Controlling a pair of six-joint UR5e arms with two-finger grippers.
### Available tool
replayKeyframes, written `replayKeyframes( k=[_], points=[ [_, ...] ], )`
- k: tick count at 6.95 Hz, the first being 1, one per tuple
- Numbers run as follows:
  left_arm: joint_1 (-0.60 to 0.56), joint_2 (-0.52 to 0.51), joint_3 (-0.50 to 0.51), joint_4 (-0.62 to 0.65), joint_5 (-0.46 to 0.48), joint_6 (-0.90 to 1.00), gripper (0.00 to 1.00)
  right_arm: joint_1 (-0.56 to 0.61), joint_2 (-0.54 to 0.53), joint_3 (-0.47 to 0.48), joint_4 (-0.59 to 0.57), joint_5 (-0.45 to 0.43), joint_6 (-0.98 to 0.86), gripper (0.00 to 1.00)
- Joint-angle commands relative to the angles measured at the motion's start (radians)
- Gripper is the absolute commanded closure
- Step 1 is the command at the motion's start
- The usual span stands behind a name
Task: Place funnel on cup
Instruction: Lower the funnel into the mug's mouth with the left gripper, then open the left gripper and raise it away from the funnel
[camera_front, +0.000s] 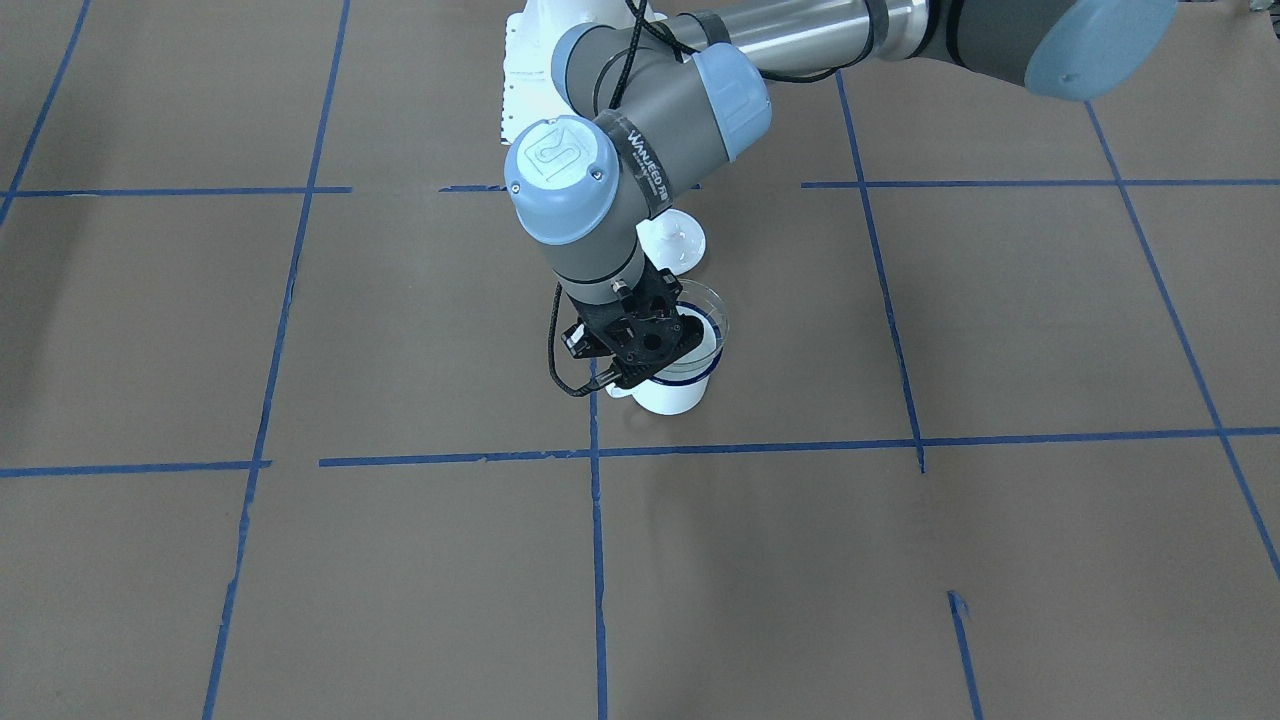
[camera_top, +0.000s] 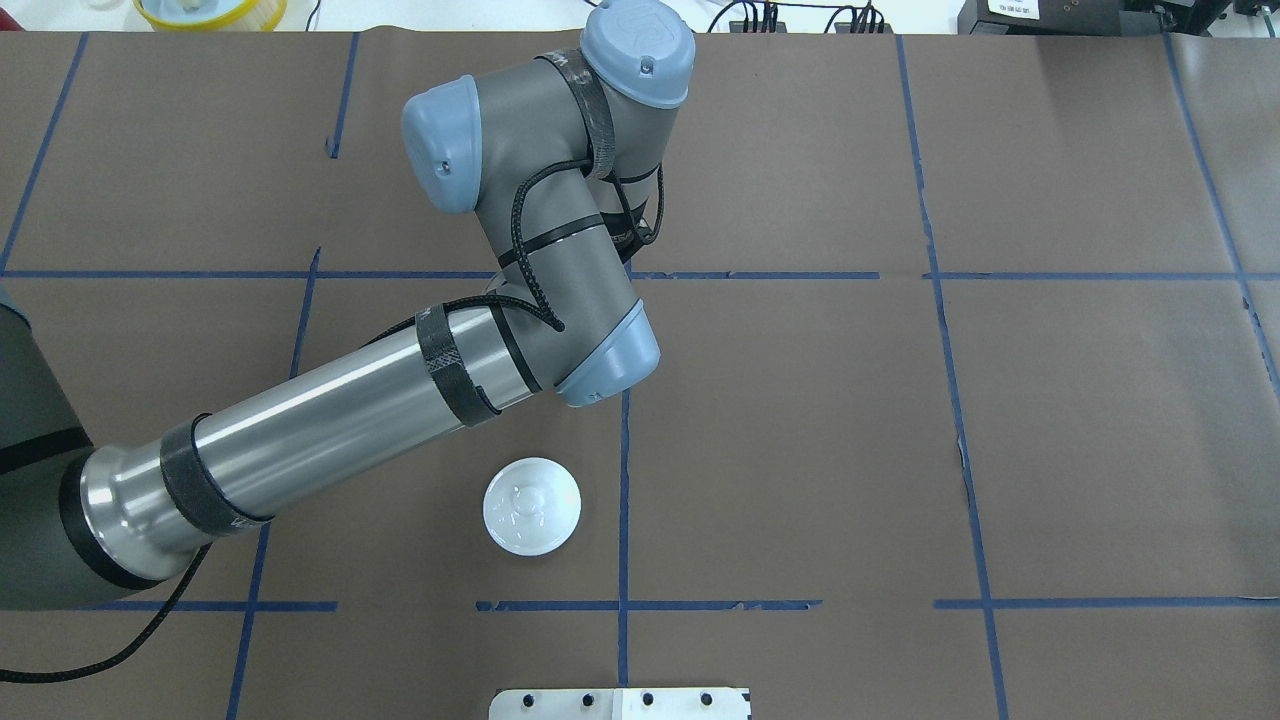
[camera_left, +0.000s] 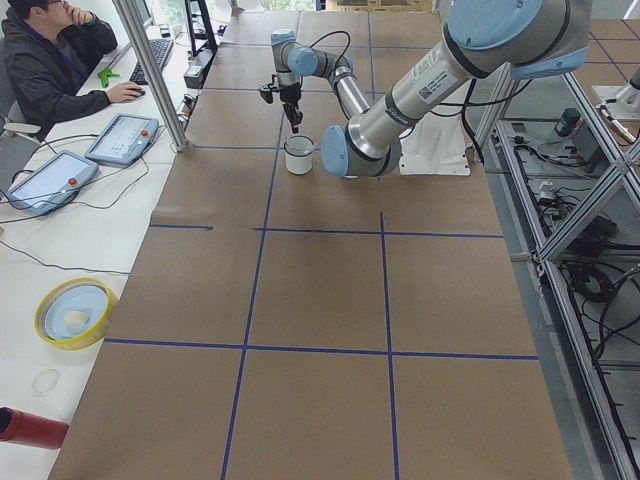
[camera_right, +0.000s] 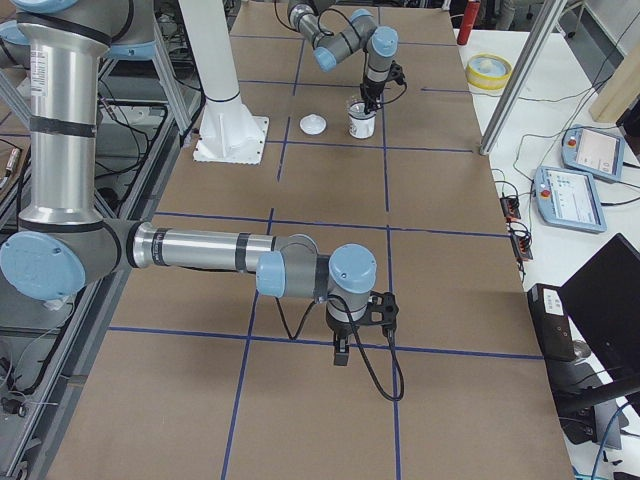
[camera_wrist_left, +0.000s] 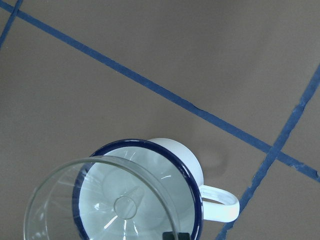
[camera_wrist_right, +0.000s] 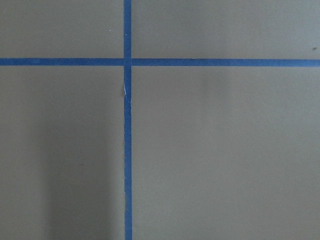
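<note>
The white mug with a dark blue rim (camera_front: 672, 396) stands on the brown table, handle toward the view's left. My left gripper (camera_front: 655, 350) is just above it, shut on the rim of the clear funnel (camera_front: 706, 318). In the left wrist view the funnel (camera_wrist_left: 65, 200) hangs tilted over the mug (camera_wrist_left: 175, 160), its rim shifted left of the mug's rim and its spout (camera_wrist_left: 125, 206) over the mug's opening. The arm hides both in the overhead view. My right gripper (camera_right: 340, 352) hovers well above bare table, far from them. It is open.
A round white knobbed lid (camera_top: 532, 520) lies on the table close behind the mug, toward the robot's base. A yellow bowl (camera_left: 75, 312) and a red object (camera_left: 30, 428) lie on the side desk. Blue tape lines cross the table.
</note>
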Motion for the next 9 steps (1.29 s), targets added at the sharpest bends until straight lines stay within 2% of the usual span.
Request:
replayKeyframes(
  k=[1,2,3,4,5,6,7,9],
  points=[
    [-0.002,0.001,-0.007,-0.005,0.005,0.008,0.0,0.0,0.0,0.0,0.0,0.0,0.0,0.0],
    [-0.032,0.001,-0.063,-0.005,0.01,0.012,0.0,0.0,0.0,0.0,0.0,0.0,0.0,0.0],
    [-0.069,0.004,-0.13,0.021,0.002,0.094,0.0,0.0,0.0,0.0,0.0,0.0,0.0,0.0],
    [-0.114,0.074,-0.228,0.026,0.002,0.174,0.0,0.0,0.0,0.0,0.0,0.0,0.0,0.0],
    [-0.187,0.269,-0.468,0.026,0.001,0.353,0.0,0.0,0.0,0.0,0.0,0.0,0.0,0.0],
    [-0.276,0.44,-0.634,0.023,-0.006,0.55,0.0,0.0,0.0,0.0,0.0,0.0,0.0,0.0],
    [-0.394,0.507,-0.648,0.024,-0.048,0.727,0.0,0.0,0.0,0.0,0.0,0.0,0.0,0.0],
    [-0.68,0.742,-0.627,0.006,-0.159,1.31,0.0,0.0,0.0,0.0,0.0,0.0,0.0,0.0]
  ],
)
